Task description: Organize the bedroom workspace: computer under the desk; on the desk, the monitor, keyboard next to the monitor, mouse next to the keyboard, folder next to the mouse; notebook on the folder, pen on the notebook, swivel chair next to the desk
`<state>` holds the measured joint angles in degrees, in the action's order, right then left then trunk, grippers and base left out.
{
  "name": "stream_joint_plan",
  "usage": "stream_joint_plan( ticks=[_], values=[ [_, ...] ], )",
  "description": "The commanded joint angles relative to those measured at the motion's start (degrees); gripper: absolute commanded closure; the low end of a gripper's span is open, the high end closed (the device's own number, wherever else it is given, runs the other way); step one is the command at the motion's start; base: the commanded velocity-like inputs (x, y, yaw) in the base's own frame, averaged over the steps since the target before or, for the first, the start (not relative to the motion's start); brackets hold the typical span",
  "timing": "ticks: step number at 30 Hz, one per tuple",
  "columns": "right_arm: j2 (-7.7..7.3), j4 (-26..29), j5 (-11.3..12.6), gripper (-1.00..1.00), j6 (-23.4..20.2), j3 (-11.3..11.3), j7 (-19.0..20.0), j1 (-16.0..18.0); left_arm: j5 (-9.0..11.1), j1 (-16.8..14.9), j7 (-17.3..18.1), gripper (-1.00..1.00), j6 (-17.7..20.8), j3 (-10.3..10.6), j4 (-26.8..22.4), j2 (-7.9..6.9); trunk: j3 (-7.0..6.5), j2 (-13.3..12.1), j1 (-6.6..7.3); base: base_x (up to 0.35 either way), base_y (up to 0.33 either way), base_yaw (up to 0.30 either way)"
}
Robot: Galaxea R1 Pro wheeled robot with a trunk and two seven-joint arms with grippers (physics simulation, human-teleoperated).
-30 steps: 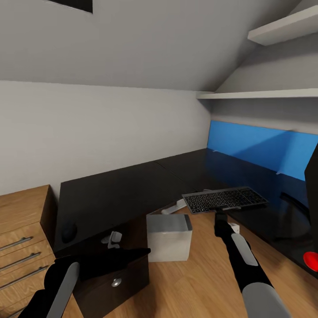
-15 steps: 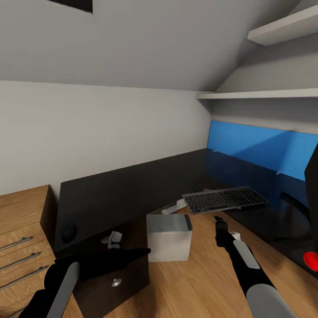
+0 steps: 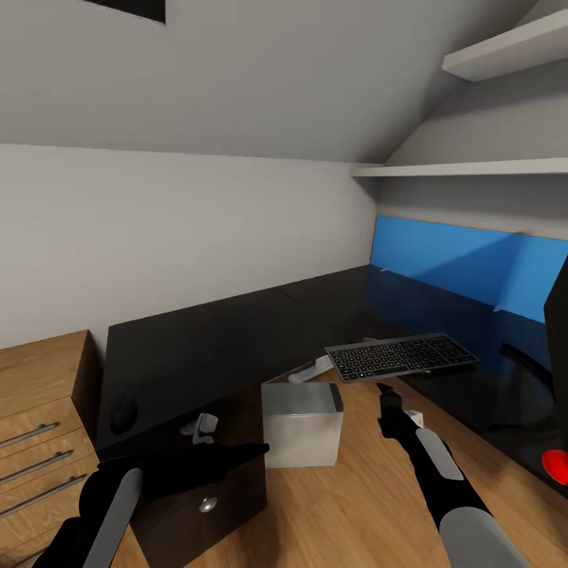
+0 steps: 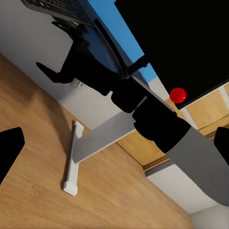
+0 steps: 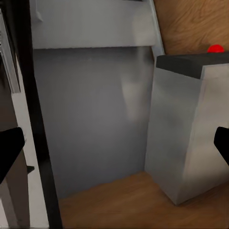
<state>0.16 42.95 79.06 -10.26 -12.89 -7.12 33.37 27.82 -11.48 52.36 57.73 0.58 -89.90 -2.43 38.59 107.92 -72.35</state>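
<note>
The keyboard (image 3: 402,356) lies on the black desk (image 3: 213,339) with its front edge overhanging the inner corner. Just below that edge my right gripper (image 3: 386,397) hangs open and empty, apart from the keyboard. Its wrist view looks between open fingertips (image 5: 10,151) at the grey computer (image 5: 191,129), which stands on the floor under the desk (image 3: 302,422). The mouse (image 3: 122,414) sits on the desk's left wing. The monitor (image 3: 558,315) stands at the right edge. My left gripper (image 4: 114,143) is open and empty, held low at the left.
A light wooden dresser (image 3: 39,410) stands left of the desk. A black drawer unit with a round knob (image 3: 207,505) is below the desk's left wing. A white desk leg (image 4: 71,162) rests on the wooden floor. Shelves (image 3: 505,51) hang above.
My right gripper has drawn slightly down and away from the keyboard's front edge. The keyboard and the left arm have stayed where they were.
</note>
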Motion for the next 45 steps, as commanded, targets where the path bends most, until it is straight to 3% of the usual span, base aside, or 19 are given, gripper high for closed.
stream_joint_plan(
  ticks=[1,17,28,35,45],
  values=[
    [0.02,0.1,0.5,-1.00,-0.6,-0.1,0.0,0.0,0.0,0.0,0.1,-1.00,0.2,0.0,0.0,-0.03,0.06,0.0,0.01,0.000,0.000,0.000],
    [-0.03,0.2,0.5,-1.00,-1.2,-0.2,0.8,0.0,0.0,0.0,0.0,-1.00,0.2,0.0,0.0,-0.03,0.06,0.0,0.01,0.000,0.000,0.000],
    [0.02,3.6,0.6,-1.00,-1.3,-0.3,1.3,0.0,0.0,0.0,0.0,-1.00,0.2,0.0,0.2,-0.03,0.06,0.0,0.01,0.000,0.000,0.000],
    [0.02,3.7,0.6,-1.00,-1.3,-0.4,1.3,0.0,0.0,0.0,0.0,-1.00,0.3,0.0,0.4,0.04,-1.20,-2.8,1.54,0.000,0.000,0.000],
    [0.02,3.7,0.6,-1.00,-1.3,-0.3,1.3,0.0,0.0,0.0,0.0,-1.00,0.2,0.0,0.7,0.07,-1.20,-2.8,1.54,0.000,0.000,0.000]
  ],
)
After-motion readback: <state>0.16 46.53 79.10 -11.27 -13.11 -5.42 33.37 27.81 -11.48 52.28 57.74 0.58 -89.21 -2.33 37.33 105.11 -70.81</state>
